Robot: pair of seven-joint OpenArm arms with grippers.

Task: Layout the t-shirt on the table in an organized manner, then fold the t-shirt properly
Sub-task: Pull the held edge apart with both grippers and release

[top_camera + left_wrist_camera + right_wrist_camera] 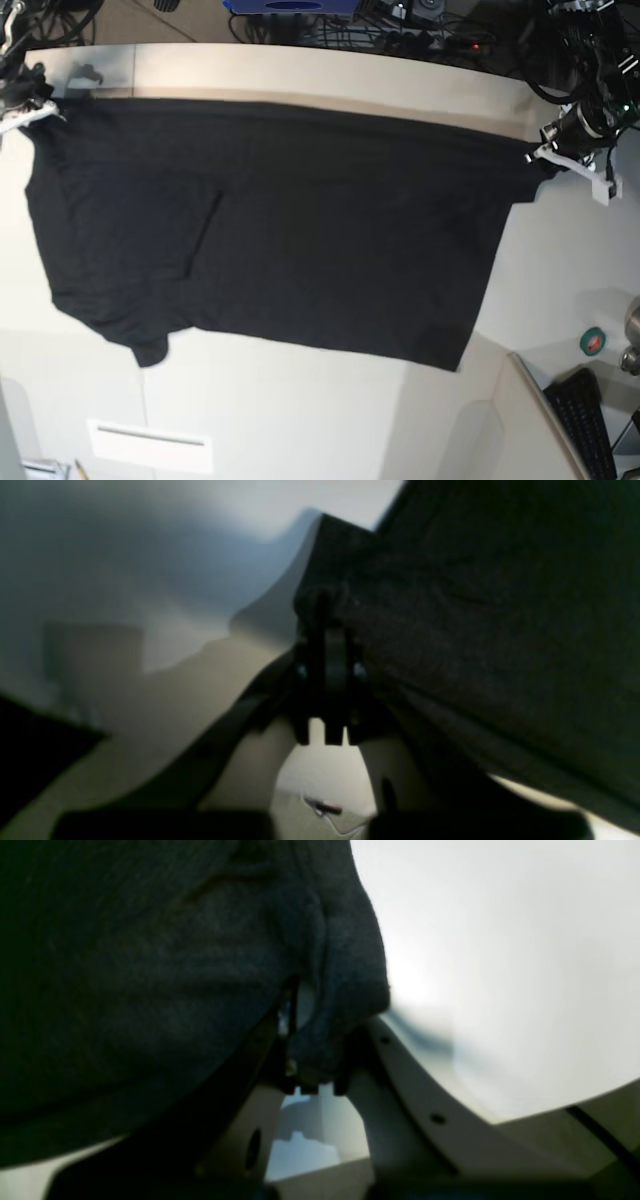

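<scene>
The black t-shirt (300,230) is stretched wide over the off-white table (300,400), its far edge pulled in a straight line between both grippers. Only plain black cloth shows. In the base view my right gripper (35,108) is at the far left corner, shut on the t-shirt's edge. My left gripper (541,152) is at the far right, shut on the other corner. In the left wrist view the left gripper (325,605) pinches a bunch of the t-shirt (475,630). In the right wrist view the right gripper (312,1032) clamps a fold of the t-shirt (150,990).
A small white plate (150,446) lies near the front edge. A green tape roll (594,340) and a black keyboard (585,420) sit on a side surface at the right. Cables and equipment (420,25) run behind the table's curved far edge.
</scene>
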